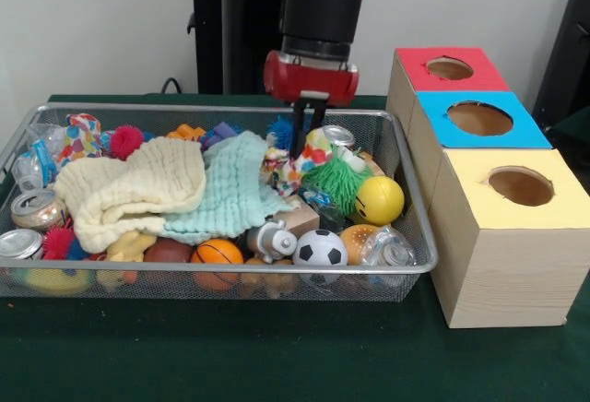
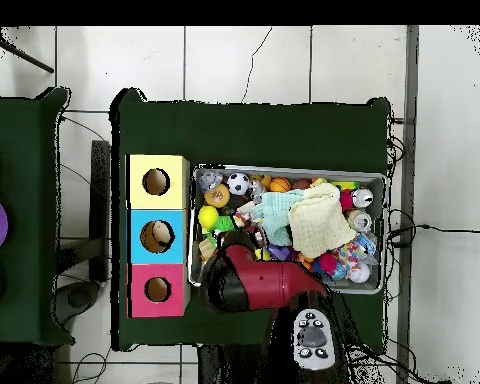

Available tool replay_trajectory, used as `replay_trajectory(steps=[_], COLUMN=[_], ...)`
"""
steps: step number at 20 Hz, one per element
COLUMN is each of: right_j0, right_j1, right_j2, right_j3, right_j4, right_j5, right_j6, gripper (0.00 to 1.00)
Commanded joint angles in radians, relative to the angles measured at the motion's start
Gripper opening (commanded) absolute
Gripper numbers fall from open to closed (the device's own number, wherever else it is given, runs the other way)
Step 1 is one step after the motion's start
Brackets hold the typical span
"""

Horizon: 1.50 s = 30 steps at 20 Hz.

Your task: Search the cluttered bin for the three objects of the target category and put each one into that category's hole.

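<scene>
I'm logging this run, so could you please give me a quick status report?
Gripper down in wire bin, fingers state unclear. Polka-dot cloth right at it, not lifted. Yellow box hole empty. Green spiky toy crowds the cloth.

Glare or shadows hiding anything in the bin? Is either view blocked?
Front view: even light, no strong glare, only a soft shadow under the wire bin; the gripper shows against the toys. Overhead view: the red arm covers the gripper and part of the bin.
</scene>
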<state>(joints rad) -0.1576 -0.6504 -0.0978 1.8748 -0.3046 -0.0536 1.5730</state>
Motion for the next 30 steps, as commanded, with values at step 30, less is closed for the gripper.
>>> replay_trajectory(steps=[30], right_j0=[0.285], right_j1=[-0.345], right_j2=[-0.021], right_j3=[0.177], right_j4=[0.274], right_j5=[0.405], right_j6=[0.257], gripper=[0.00])
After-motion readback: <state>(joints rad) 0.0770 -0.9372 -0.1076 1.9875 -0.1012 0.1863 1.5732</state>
